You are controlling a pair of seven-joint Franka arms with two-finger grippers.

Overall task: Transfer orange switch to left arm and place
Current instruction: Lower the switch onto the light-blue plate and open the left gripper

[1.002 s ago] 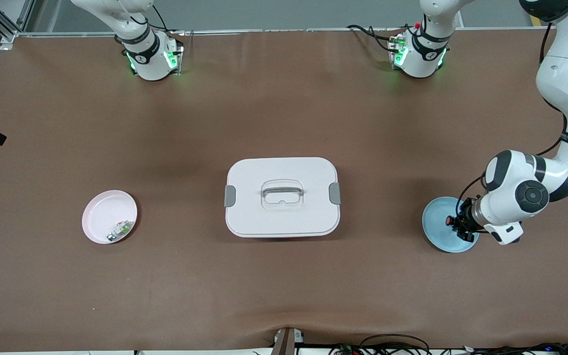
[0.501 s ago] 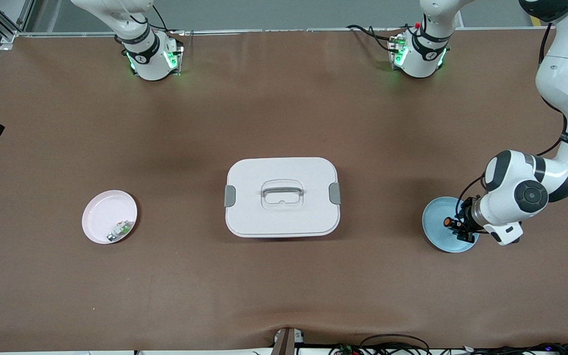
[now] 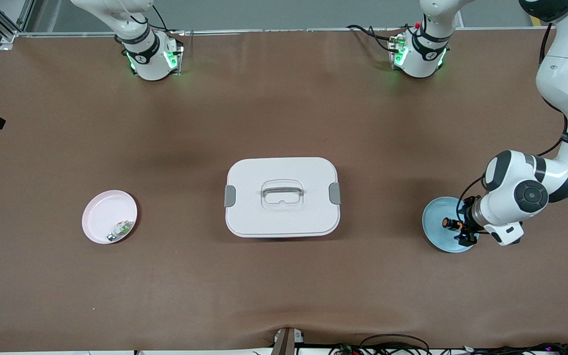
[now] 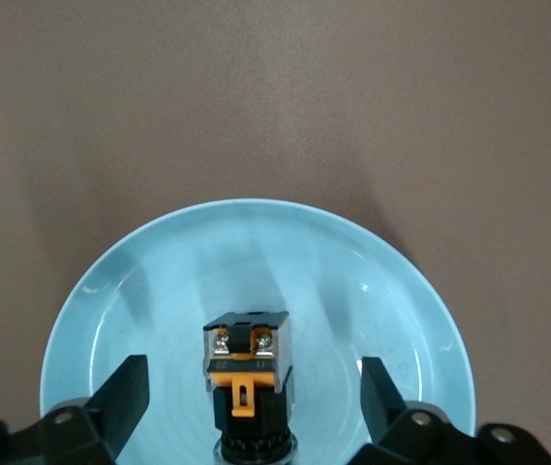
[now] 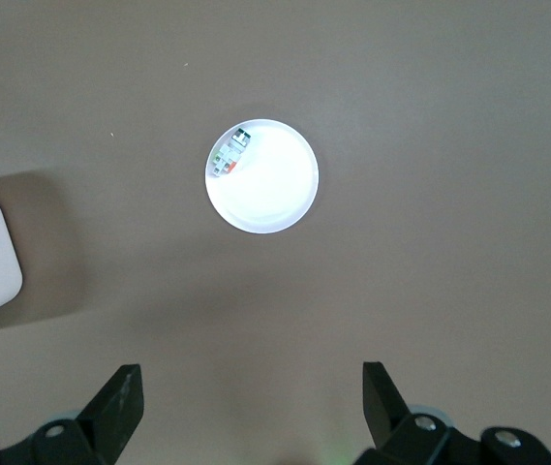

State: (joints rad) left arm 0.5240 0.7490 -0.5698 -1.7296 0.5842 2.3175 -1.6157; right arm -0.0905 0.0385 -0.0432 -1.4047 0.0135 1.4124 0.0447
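On the brown tabletop (image 3: 284,286), the blue plate (image 3: 434,214) at the left arm's end holds the orange switch (image 3: 447,223), lying on its side. The left claw (image 3: 463,231) hangs low over the plate, fingers (image 4: 125,392) spread either side of the switch, not touching it. The white box (image 3: 282,197) sits mid-table. The pink plate (image 3: 109,217) holds a green-and-white part (image 3: 120,230). The right claw (image 5: 246,412) is spread, high above the pink plate, waiting.

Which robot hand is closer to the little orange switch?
The left. The left gripper sits open around the orange switch on the blue plate. The right gripper hangs open high over the pink plate's end of the table.
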